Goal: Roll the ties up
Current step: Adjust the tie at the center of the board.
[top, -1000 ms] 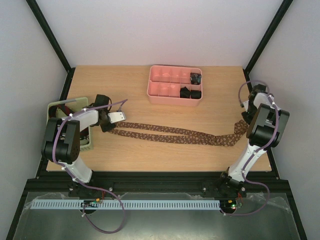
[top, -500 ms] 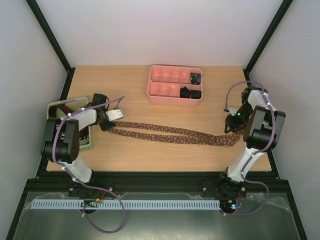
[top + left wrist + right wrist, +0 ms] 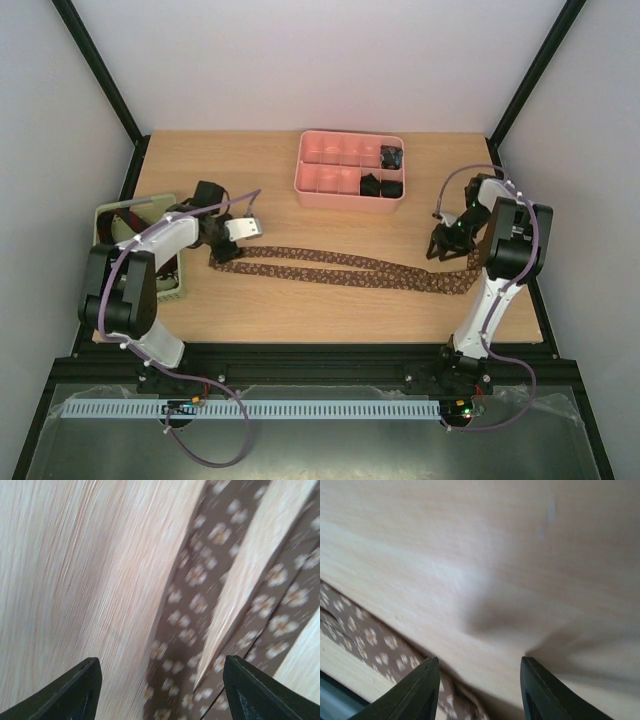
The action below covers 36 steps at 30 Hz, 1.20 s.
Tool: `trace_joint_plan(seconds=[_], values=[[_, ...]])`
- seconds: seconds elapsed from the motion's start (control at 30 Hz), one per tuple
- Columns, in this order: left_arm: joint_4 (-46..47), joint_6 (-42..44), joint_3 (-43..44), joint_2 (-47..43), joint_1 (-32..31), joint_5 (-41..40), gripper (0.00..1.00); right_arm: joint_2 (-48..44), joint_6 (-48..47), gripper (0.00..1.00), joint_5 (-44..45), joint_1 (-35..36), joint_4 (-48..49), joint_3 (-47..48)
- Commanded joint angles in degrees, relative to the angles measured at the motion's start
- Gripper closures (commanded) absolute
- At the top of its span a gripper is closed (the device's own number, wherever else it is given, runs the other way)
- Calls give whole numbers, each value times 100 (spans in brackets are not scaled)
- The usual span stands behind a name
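Right below the left end effector (image 3: 161, 660), which is spread apart and empty, lies one end of the brown tie (image 3: 340, 266). It stretches flat along the tabletop (image 3: 300, 310), sideways to the right end effector (image 3: 479, 661), also apart and empty, just beside the other end. The left one looks nearer.

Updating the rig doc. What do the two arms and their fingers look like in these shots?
Both the left arm and right arm alternate boxy black joint housings with white links. A thin purple cable loops loosely along each. The left fingers and right fingers are plain black, tapering to wedge tips. No markings are legible.
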Motion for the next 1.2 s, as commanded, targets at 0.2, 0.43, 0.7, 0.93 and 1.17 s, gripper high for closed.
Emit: trace_joint_plan(seconds=[0.2,0.43,0.7,0.93,1.17], values=[[582,-992,1380,1178,-2111,892,37,-843,-216,56,-723,68,-327,343],[365,-1332,2425,2197,-2682,1003,43,-1230,33,64,-1426,633,-602,-427],[493,-752,1139,1463,-2094,614,47,-1188,486,62,-1127,1859,530,-784],[407,-210,759,1047,-1321,517,51,-740,652,63,-1084,2503,1011,-562],[133,644,-30,267,-1183,802,44,-553,612,62,-883,2609,1064,-152]])
